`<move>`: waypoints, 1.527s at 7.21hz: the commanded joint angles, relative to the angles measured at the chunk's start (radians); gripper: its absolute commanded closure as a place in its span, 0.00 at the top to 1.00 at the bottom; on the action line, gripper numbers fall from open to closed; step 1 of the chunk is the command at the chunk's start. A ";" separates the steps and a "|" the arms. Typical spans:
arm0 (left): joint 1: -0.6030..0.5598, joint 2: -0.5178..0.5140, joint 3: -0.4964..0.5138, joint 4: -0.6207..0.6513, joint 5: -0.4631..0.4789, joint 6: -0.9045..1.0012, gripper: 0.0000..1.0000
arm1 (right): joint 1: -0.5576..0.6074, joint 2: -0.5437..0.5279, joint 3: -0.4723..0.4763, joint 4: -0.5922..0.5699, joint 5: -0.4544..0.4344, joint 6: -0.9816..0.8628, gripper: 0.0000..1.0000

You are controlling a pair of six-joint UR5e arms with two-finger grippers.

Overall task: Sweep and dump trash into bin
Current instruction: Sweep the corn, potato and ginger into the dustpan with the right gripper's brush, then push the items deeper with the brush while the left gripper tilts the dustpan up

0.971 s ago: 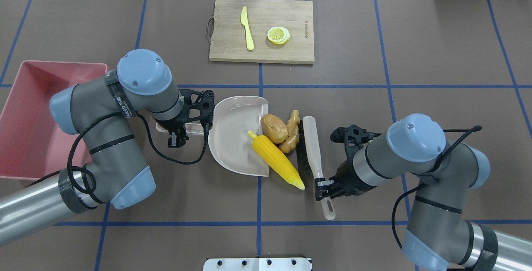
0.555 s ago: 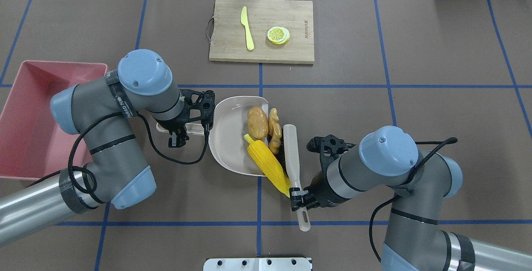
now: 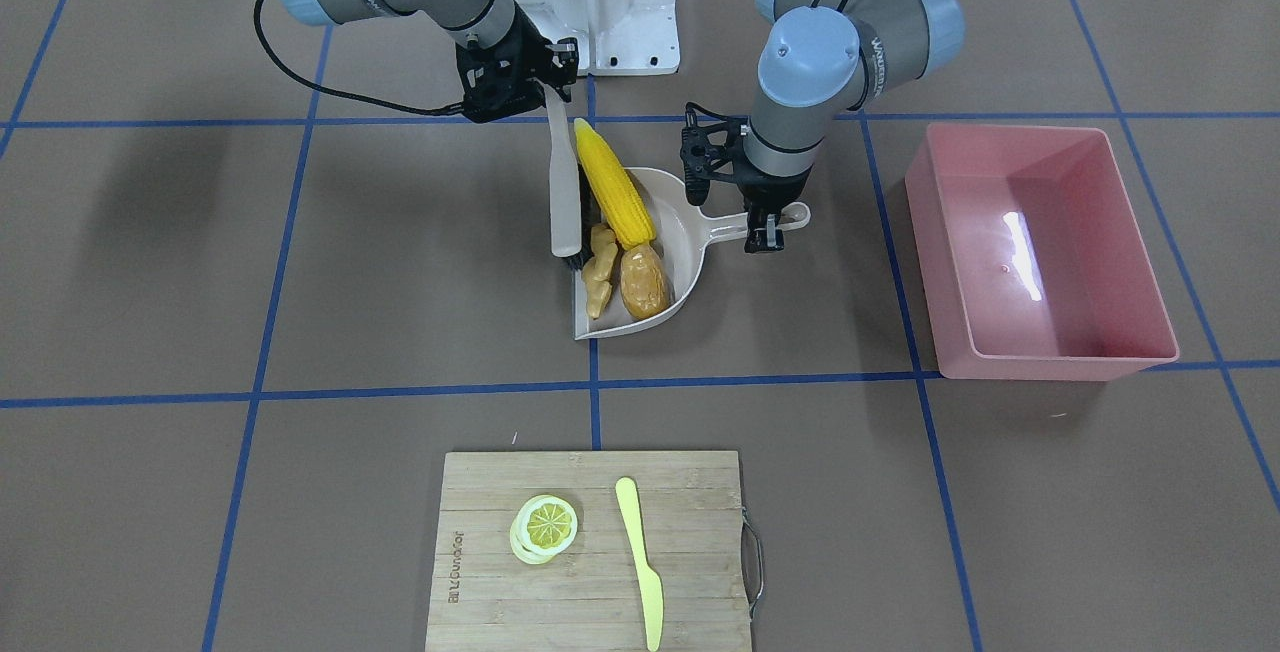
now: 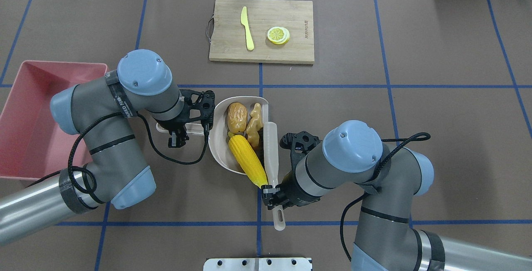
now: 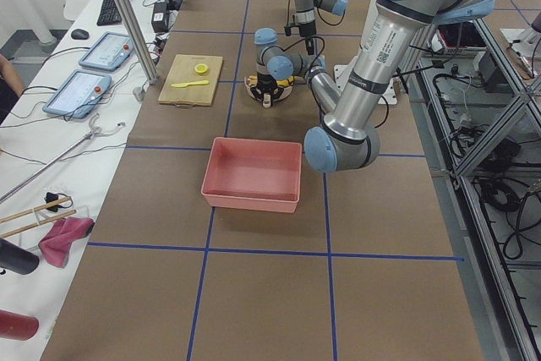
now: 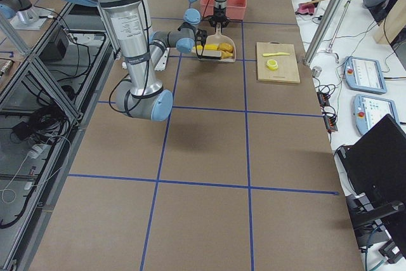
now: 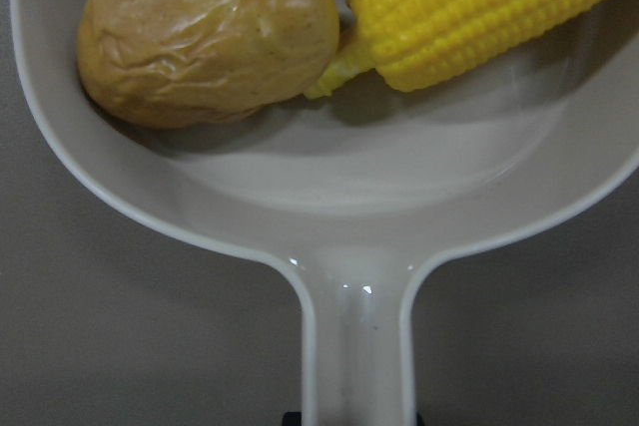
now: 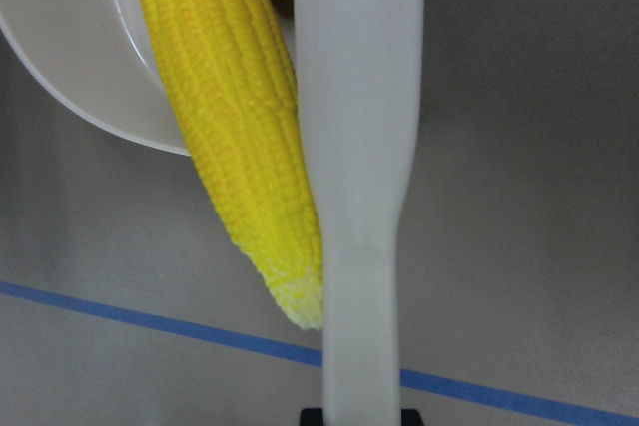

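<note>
The brown potato [image 4: 237, 117], tan ginger root [image 4: 254, 125] and yellow corn cob [image 4: 248, 161] lie in the beige dustpan [image 4: 220, 146]. The corn's tip sticks out past the pan's rim, as the right wrist view [image 8: 235, 137] shows. My left gripper [image 4: 178, 134] is shut on the dustpan's handle [image 7: 359, 346]. My right gripper [image 4: 272, 192] is shut on the white brush [image 4: 271, 146], which rests along the pan's open edge against the corn and ginger. The pink bin [image 4: 62, 64] stands at the table's left, partly hidden by my left arm; it appears empty in the front-facing view [image 3: 1060, 365].
A wooden cutting board [image 4: 262, 50] lies at the far middle with a pale yellow knife [image 4: 247, 28] and lemon slices [image 4: 277, 35]. The robot's base plate [image 4: 257, 264] is at the near edge. Blue tape lines cross the brown table.
My right gripper has swept the brush to the left, pushing the potato, ginger and corn from the pan's mouth into the dustpan. My left arm has not moved.
</note>
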 commanded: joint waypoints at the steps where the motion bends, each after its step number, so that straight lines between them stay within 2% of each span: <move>1: 0.000 0.000 -0.001 0.001 -0.002 0.000 0.00 | -0.001 0.012 -0.003 -0.005 -0.001 -0.001 0.00; 2: 0.000 0.000 -0.001 -0.003 -0.002 -0.001 0.00 | 0.006 0.009 0.001 -0.008 0.005 -0.001 0.00; 5: 0.001 0.014 -0.005 -0.037 -0.002 -0.003 0.00 | 0.061 0.008 0.114 -0.167 0.051 -0.001 0.00; 7: 0.000 0.037 -0.004 -0.118 -0.002 -0.009 0.00 | 0.072 0.002 0.180 -0.247 0.053 -0.001 0.00; 11: 0.001 0.104 0.002 -0.281 0.014 -0.029 0.00 | 0.088 -0.046 0.211 -0.272 0.059 -0.001 0.00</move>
